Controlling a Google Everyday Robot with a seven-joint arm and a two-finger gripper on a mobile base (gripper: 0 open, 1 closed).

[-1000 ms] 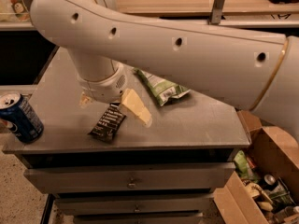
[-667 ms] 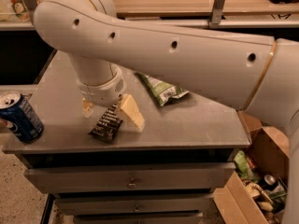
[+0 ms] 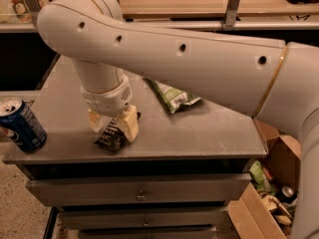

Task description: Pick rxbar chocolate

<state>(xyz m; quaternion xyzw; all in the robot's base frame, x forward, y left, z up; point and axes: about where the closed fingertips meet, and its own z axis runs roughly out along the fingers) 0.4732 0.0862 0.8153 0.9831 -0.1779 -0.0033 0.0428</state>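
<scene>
Two gripper [image 3: 113, 128] fingers [image 3: 130, 124] spread, straddling rxbar chocolate [image 3: 108, 137] on table [image 3: 199, 128]; I see flat black wrapper, white text, near front edge.

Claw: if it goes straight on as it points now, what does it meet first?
Probably the rxbar, lying on the table right under the claw; its open fingers stand on either side.

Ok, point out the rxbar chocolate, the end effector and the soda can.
rxbar chocolate [image 3: 108, 138]: camera view, black wrapper's lower end.
end effector [image 3: 113, 126]: camera view, its tip, over the bar.
soda can [image 3: 22, 127]: camera view, blue side.
</scene>
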